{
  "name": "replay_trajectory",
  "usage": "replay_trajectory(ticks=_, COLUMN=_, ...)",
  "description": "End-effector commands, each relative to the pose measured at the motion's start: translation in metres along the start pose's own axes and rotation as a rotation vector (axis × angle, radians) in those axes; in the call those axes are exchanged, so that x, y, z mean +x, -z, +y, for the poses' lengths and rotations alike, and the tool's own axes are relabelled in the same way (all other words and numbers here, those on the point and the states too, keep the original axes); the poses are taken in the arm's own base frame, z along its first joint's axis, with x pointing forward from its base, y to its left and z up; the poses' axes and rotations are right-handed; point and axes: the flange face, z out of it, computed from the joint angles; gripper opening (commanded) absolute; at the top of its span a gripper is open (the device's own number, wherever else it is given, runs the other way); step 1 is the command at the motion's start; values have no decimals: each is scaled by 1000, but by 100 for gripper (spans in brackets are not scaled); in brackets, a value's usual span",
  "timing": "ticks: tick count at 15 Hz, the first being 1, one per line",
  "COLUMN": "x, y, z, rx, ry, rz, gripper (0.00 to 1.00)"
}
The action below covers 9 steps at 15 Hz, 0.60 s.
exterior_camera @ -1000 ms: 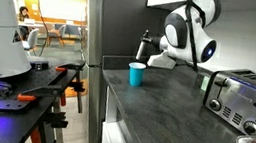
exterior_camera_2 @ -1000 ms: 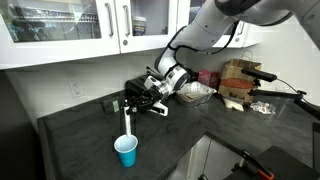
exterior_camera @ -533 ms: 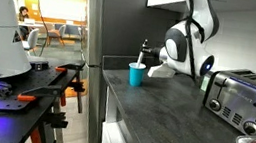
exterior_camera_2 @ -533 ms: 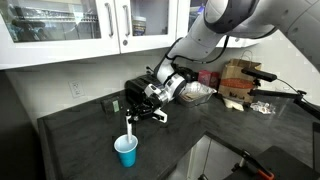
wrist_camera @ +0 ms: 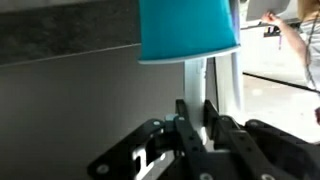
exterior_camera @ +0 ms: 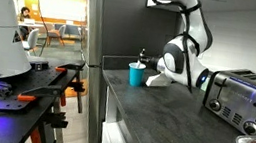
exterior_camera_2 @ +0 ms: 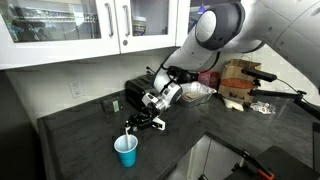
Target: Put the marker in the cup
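Looking across the dark surface (exterior_camera: 163,112) in an exterior view, the blue cup (exterior_camera: 135,76) stands upright near the surface's edge, well apart from the chrome toaster (exterior_camera: 240,99). The white arm (exterior_camera: 182,59) bends down from above and ends just over the cup. The jaws hang directly above the cup's mouth. The marker is too small to make out from this camera, and whether the jaws are spread or pressed together cannot be told here.

Seen in an exterior view from another angle, the cup (exterior_camera_2: 126,151) stands upright close to the front edge of the surface (exterior_camera_2: 80,140). The arm (exterior_camera_2: 215,30) reaches down over it. The marker (exterior_camera_2: 128,134) shows as a short white upright stick between the jaws and the cup's rim, its lower end inside the cup. White cabinets (exterior_camera_2: 70,25) hang on the wall behind.

In the wrist view, the cup (wrist_camera: 187,30) fills the top of the picture, its rim turned toward the jaws. The marker (wrist_camera: 195,85) runs straight from between the two dark fingers (wrist_camera: 183,125) to that rim. The jaws are pinching the marker, one finger touching each side. Whether the marker's far end sits inside the cup or only at its rim cannot be told here.
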Motion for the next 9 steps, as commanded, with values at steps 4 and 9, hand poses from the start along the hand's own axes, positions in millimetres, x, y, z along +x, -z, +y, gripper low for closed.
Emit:
replay_trajectory(ticks=4, x=-11, y=-10, z=17, rx=20, ry=-14, rz=-31, gripper=5)
replay_trajectory(ticks=9, x=-3, y=-16, z=22, rx=45, ry=-30, rz=-65, gripper=61)
